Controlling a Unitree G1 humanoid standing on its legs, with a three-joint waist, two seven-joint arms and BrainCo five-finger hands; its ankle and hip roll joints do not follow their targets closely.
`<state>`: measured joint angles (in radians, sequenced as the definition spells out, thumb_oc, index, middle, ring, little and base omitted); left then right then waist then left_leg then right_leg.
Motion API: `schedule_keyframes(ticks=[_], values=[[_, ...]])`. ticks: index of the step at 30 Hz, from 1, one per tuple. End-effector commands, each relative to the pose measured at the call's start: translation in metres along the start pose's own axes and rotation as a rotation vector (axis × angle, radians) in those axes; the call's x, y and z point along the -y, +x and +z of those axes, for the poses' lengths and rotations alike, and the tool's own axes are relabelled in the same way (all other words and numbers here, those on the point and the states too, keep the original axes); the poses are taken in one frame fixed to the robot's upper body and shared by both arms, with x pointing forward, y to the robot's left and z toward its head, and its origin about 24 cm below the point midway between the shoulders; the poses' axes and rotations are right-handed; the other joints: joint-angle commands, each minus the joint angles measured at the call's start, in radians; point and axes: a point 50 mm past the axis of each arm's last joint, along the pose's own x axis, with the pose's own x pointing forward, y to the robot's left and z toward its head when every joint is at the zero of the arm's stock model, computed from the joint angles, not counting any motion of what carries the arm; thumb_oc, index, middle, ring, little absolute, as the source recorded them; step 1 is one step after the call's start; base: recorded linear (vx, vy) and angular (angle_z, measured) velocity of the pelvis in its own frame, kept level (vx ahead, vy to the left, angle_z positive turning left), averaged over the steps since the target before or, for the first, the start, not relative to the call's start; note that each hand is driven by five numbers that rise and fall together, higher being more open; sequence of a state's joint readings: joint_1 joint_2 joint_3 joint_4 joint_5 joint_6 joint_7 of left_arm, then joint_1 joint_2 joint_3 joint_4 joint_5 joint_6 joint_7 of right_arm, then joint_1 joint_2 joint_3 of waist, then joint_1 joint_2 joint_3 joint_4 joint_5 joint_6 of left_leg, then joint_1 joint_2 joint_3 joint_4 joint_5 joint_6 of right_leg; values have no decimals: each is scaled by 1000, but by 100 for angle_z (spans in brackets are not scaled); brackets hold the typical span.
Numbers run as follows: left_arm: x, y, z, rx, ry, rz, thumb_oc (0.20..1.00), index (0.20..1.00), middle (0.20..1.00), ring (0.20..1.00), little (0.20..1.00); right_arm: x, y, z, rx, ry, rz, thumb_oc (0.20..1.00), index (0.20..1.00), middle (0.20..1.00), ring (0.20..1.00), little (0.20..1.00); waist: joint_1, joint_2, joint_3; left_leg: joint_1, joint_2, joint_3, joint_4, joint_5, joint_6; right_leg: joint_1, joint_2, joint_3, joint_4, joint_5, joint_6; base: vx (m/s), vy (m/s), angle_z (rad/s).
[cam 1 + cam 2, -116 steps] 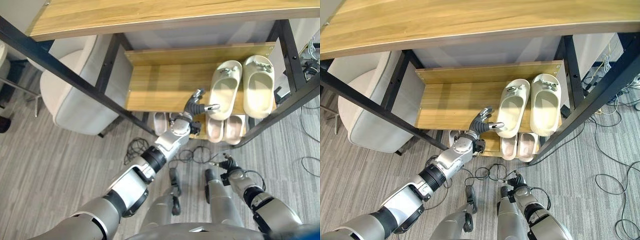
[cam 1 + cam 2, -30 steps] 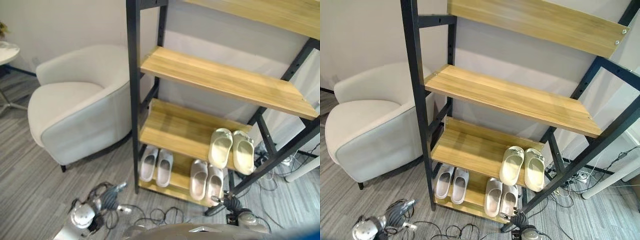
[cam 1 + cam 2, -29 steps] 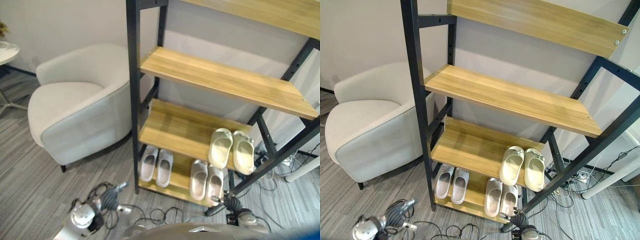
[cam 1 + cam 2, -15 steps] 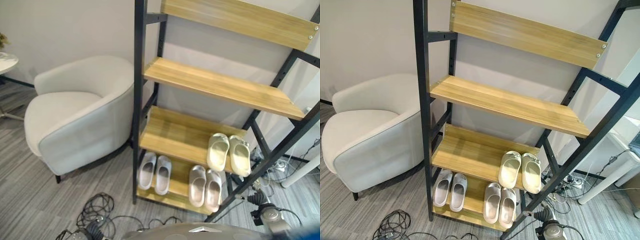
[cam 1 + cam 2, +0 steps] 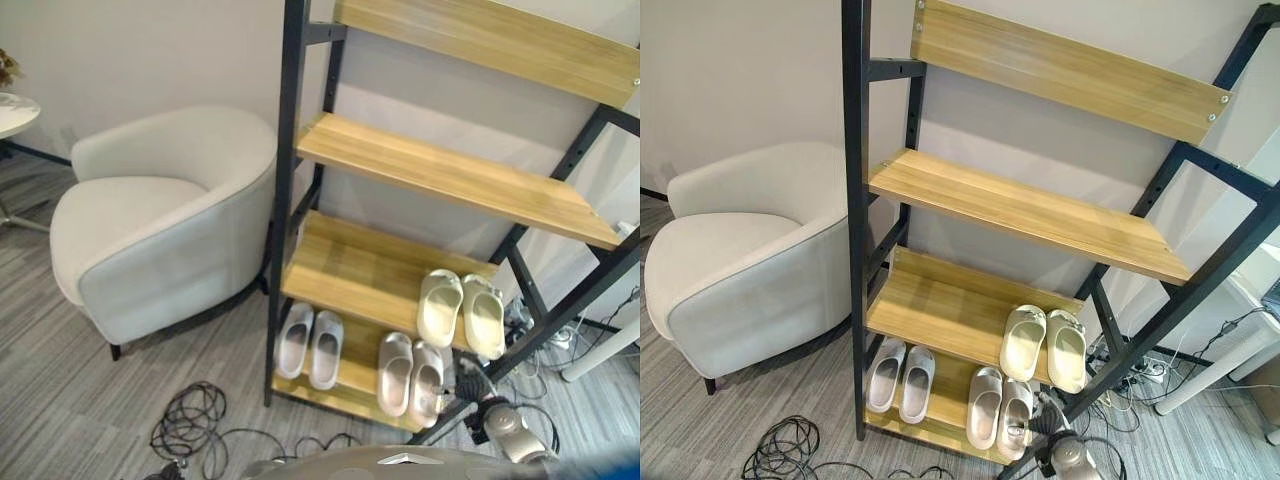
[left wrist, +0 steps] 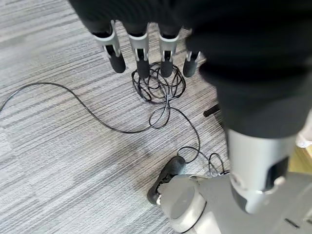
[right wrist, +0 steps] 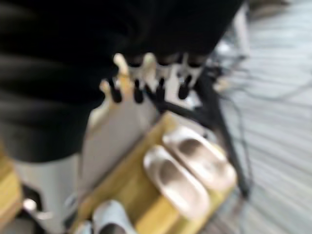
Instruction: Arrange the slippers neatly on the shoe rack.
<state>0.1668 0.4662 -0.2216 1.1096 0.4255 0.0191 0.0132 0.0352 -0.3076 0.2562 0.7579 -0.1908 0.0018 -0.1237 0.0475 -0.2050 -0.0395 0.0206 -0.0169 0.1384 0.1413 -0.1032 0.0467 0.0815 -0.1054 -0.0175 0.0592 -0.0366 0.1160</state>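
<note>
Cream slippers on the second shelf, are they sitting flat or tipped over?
Flat: the cream slippers lie side by side, openings up, on the shelf.

Cream slippers (image 5: 460,310), black-framed rack (image 5: 283,200)

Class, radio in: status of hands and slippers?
Both hands empty, left hand open, right hand low by rack. Three slipper pairs shelved. Nothing obstructing.
</note>
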Motion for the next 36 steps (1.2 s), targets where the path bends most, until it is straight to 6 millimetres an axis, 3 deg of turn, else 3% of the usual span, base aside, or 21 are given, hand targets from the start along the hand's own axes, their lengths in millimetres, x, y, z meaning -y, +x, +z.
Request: schedule_keyframes(ticks=[1, 3, 5, 13, 19, 20, 26, 31, 36], values=[[-3, 2, 38, 129, -16, 53, 1000, 1000, 1000, 1000, 1000, 65, 4, 41, 200, -257, -209, 1000, 1000, 1000, 1000, 1000, 1, 67, 35, 137, 3, -75, -116, -33, -2, -41, -2, -25, 138, 39, 70, 33, 8, 2], [-2, 0, 45, 165, -23, 53, 1000, 1000, 1000, 1000, 1000, 88, -1, 50, 239, -349, -285, 1000, 1000, 1000, 1000, 1000, 0, 68, 36, 137, 3, -78, -113, -36, -1, -42, -3, -28, 145, 36, 70, 0, 0, 0], [-4, -1, 49, 190, -34, 55, 1000, 1000, 1000, 1000, 1000, 99, -4, 54, 254, -395, -313, 1000, 1000, 1000, 1000, 1000, -1, 70, 34, 137, 2, -81, -111, -37, -1, -44, -4, -31, 151, 37, 69, 27, 11, 5], [3, -6, 44, 216, -49, 33, 1000, 1000, 1000, 1000, 1000, 87, -7, 45, 241, -471, -269, 1000, 1000, 1000, 1000, 1000, -2, 82, 39, 134, -1, -85, -114, -33, 1, -49, -7, -39, 156, 42, 68, 8, 11, 1], [1, -7, 41, 217, -64, 47, 1000, 1000, 1000, 1000, 1000, 77, -6, 66, 328, -471, -240, 1000, 1000, 1000, 1000, 1000, 5, 88, 45, 122, -4, -92, -112, -30, 1, -57, -11, -44, 159, 42, 68, 9, 20, 5], [0, -8, 41, 222, -75, 54, 1000, 1000, 1000, 1000, 1000, 79, -8, 77, 372, -490, -258, 1000, 1000, 1000, 1000, 1000, 9, 89, 48, 118, -6, -95, -110, -29, 1, -59, -12, -47, 159, 44, 68, 17, 22, 5], [0, -10, 42, 236, -107, 63, 1000, 1000, 1000, 1000, 1000, 84, -12, 95, 445, -511, -293, 1000, 1000, 1000, 1000, 1000, 17, 91, 51, 110, -8, -105, -119, -23, 2, -67, -14, -55, 161, 49, 67, 15, 15, 7], [6, -6, 37, 194, -121, 55, 1000, 1000, 1000, 1000, 1000, 82, -12, 98, 459, -511, -297, 1000, 1000, 1000, 1000, 1000, 16, 92, 54, 102, -7, -108, -128, -16, 0, -80, -16, -57, 164, 50, 68, 9, 3, 2], [2, -3, 44, 188, -149, 71, 1000, 1000, 1000, 1000, 1000, 78, -8, 92, 427, -527, -279, 1000, 1000, 1000, 1000, 1000, 11, 100, 58, 103, -10, -114, -138, -14, 1, -92, -18, -60, 169, 40, 64, 9, 3, 2]])
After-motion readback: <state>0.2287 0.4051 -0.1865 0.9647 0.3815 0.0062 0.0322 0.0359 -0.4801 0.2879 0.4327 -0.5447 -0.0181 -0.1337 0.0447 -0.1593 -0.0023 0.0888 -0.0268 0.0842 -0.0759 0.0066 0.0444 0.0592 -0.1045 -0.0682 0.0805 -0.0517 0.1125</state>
